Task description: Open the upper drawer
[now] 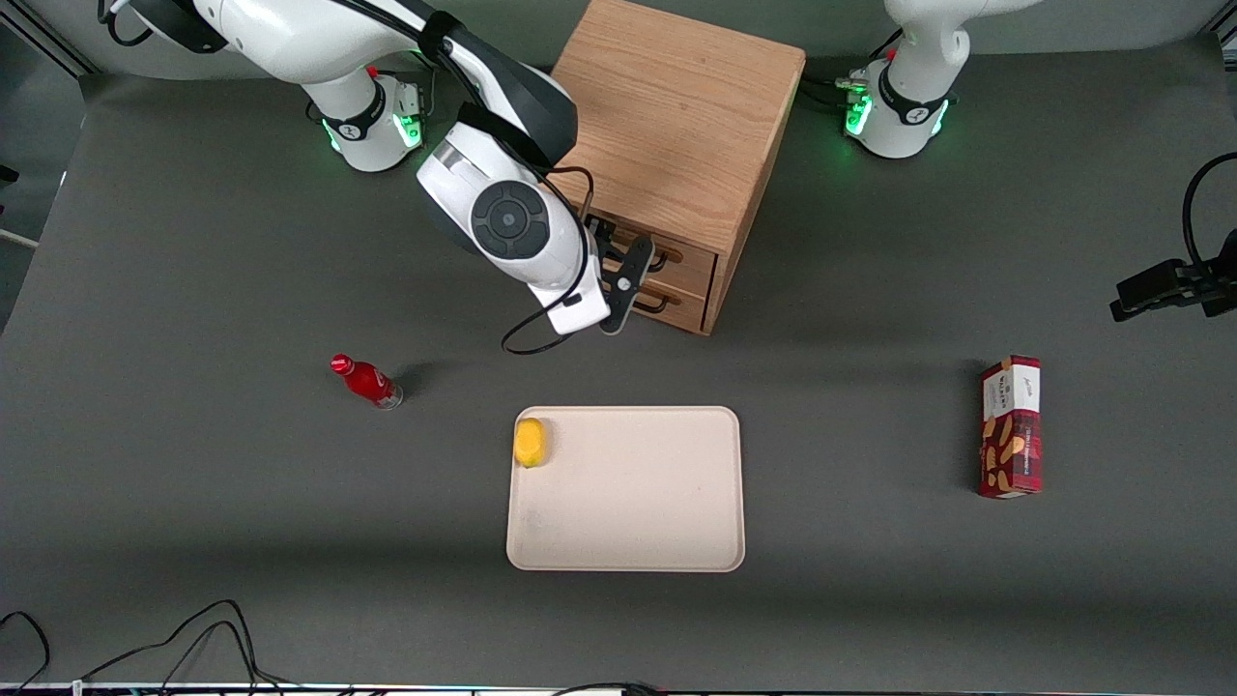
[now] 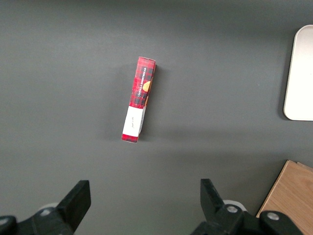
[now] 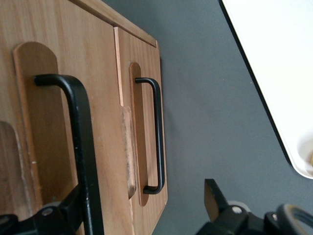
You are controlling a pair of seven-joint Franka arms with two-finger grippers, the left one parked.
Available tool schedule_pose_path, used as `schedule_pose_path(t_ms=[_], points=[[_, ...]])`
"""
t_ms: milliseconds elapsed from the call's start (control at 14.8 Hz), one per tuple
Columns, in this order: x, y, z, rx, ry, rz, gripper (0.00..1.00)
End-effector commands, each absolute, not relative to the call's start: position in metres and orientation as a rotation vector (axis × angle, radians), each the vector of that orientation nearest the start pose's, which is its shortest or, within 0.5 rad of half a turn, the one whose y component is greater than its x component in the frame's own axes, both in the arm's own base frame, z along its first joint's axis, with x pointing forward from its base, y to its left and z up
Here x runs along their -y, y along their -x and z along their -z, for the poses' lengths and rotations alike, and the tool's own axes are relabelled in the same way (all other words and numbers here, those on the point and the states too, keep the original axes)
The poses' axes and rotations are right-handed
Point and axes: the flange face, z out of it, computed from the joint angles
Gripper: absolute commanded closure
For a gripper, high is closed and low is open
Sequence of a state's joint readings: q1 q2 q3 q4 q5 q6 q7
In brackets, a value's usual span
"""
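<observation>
The light oak cabinet [image 1: 676,116] stands at the back of the table with its two drawer fronts facing the front camera. The upper drawer [image 1: 681,259] looks shut. Its black wire handle [image 3: 80,147] shows close up in the right wrist view. The lower drawer [image 3: 146,58] has a matching handle [image 3: 157,137]. My right gripper [image 1: 618,273] is in front of the drawers at handle height. It is open [image 3: 144,196], with the upper handle just inside one finger [image 3: 68,208] and the other finger [image 3: 215,200] out over the table. Nothing is gripped.
A beige tray [image 1: 628,541] lies nearer the front camera than the cabinet, with a yellow fruit [image 1: 530,442] in one corner. A red bottle [image 1: 367,382] stands toward the working arm's end. A red biscuit box [image 1: 1011,425] lies toward the parked arm's end.
</observation>
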State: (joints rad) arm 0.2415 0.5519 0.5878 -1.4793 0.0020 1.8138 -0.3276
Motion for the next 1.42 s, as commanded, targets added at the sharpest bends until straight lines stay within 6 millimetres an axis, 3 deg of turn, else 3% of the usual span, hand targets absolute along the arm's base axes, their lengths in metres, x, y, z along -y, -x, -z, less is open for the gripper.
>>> schedule_pose_path(t_ms=[0, 812, 1354], points=[[-0.452, -0.513, -0.385, 1.521, 2.402, -0.243, 0.0], [-0.45, -0.524, -0.369, 1.524, 2.395, -0.201, 0.0], [-0.428, -0.547, -0.369, 1.49, 2.409, -0.18, 0.0]])
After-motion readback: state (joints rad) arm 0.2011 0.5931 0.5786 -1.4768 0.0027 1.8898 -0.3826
